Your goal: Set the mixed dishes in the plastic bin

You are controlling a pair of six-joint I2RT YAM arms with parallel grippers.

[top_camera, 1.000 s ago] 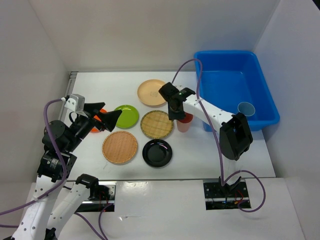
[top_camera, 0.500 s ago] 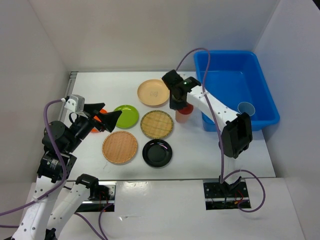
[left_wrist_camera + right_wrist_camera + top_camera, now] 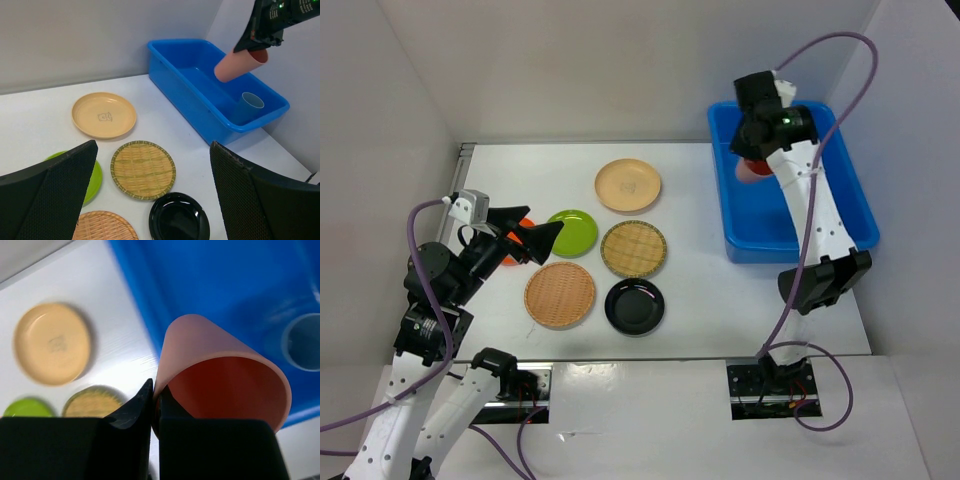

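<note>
Pink cup [image 3: 753,168]: off table since 1 s ago, now tilted over bin [image 3: 770,245], R gripper [image 3: 152,405] clamped on its rim. Blue cup [image 3: 247,107] already in bin. L gripper [image 3: 530,238] agape, idle. Next: release.

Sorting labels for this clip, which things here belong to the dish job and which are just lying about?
Job: blue bin, pink cup, blue cup, beige plate, green plate, orange plate, two woven plates, black bowl.
Lying about: only purple cables.

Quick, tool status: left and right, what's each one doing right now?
Left tool: open, holding nothing.
Right tool: closed on the pink cup, pinching its rim, above the plastic bin.
</note>
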